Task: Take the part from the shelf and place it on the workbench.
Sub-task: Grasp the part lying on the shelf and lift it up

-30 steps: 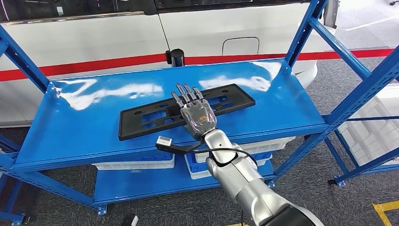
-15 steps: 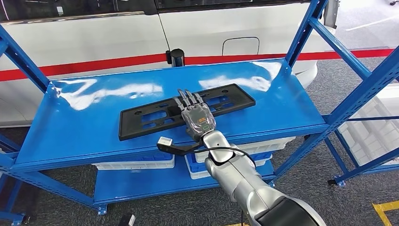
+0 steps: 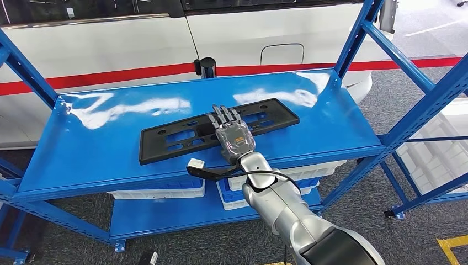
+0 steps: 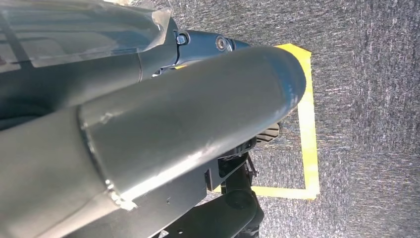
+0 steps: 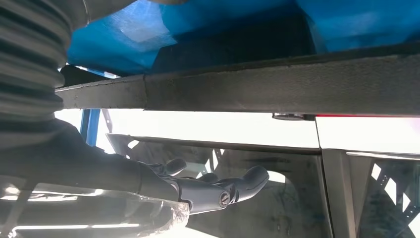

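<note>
Right hand [image 3: 234,138] over black part [image 3: 176,137] on blue shelf [image 3: 88,149], fingers extended and apart, gripping nothing, left hand's state unclear

Blue metal shelving rack [image 3: 353,141], white vehicle with red stripe [image 3: 138,49] behind, grey carpet floor [image 3: 386,102], yellow floor tape [image 4: 309,124].

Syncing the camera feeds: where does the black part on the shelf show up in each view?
Head view: the black part lies flat across the middle of the blue shelf, with the right hand over its middle.
Left wrist view: not in it; grey floor and a yellow marking.
Right wrist view: the part's dark long edge runs across the picture, the fingers spread apart from it.
Shared landmark: the blue shelf surface.
</note>
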Controlling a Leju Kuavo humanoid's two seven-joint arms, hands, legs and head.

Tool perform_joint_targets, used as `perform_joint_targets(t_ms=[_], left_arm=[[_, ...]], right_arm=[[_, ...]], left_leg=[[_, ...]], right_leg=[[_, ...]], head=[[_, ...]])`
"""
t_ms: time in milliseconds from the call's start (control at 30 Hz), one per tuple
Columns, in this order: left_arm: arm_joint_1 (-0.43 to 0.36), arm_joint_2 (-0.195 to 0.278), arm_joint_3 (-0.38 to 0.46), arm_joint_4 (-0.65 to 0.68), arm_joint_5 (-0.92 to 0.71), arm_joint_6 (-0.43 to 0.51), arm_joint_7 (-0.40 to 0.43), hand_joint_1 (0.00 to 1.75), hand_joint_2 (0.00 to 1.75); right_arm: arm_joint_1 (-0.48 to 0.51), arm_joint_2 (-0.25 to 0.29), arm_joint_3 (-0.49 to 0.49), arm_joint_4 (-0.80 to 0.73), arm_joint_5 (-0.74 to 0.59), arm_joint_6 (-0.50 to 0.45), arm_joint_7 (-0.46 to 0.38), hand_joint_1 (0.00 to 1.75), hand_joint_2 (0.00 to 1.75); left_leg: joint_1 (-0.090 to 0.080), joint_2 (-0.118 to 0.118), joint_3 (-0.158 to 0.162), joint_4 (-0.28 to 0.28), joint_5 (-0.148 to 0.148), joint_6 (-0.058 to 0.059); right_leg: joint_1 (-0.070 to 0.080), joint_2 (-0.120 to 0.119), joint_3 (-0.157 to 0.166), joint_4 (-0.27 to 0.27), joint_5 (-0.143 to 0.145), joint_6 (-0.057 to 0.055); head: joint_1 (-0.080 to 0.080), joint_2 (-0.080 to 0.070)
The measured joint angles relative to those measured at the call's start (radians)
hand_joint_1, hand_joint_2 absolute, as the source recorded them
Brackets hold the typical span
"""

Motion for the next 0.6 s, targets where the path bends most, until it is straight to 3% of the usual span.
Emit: perform_joint_targets(t_ms=[100, 233, 400, 533, 600], left_arm=[[0.000, 0.000, 0.000, 0.000, 0.001, 0.000, 0.000, 0.00, 0.00], [0.000, 0.000, 0.001, 0.000, 0.003, 0.000, 0.000, 0.00, 0.00], [0.001, 0.000, 0.002, 0.000, 0.010, -0.002, -0.007, 0.00, 0.00], [0.019, 0.001, 0.001, 0.000, -0.006, -0.027, -0.078, 0.00, 0.00], [0.026, 0.001, 0.000, 0.000, -0.016, -0.036, -0.075, 0.00, 0.00]], right_arm=[[-0.001, 0.000, -0.001, 0.003, 0.000, 0.006, 0.004, 0.00, 1.75], [-0.003, -0.003, -0.006, 0.010, -0.007, 0.029, 0.016, 1.75, 1.75], [-0.003, -0.024, -0.035, 0.023, -0.032, 0.034, 0.023, 1.75, 1.75], [0.004, -0.052, -0.065, 0.026, -0.040, 0.016, 0.035, 1.75, 1.75], [0.009, -0.068, -0.080, 0.026, -0.040, 0.009, 0.043, 1.75, 1.75]], left_leg=[[0.000, 0.000, 0.000, 0.000, 0.000, 0.000], [0.000, 0.000, 0.000, 0.000, 0.000, 0.000], [0.000, 0.000, 0.000, 0.000, 0.001, -0.001], [0.000, 0.000, 0.000, 0.000, 0.001, -0.001], [0.000, -0.001, -0.001, 0.000, 0.001, -0.001]], right_leg=[[0.000, 0.000, 0.000, 0.000, 0.000, 0.000], [0.000, 0.000, 0.000, 0.000, 0.000, 0.000], [0.000, 0.000, 0.000, 0.000, 0.000, 0.000], [0.000, 0.000, 0.000, 0.000, 0.000, 0.000], [0.000, 0.000, -0.001, 0.000, 0.000, 0.000]], head=[[0.000, 0.000], [0.000, 0.000], [0.000, 0.000], [0.000, 0.000], [0.000, 0.000]])
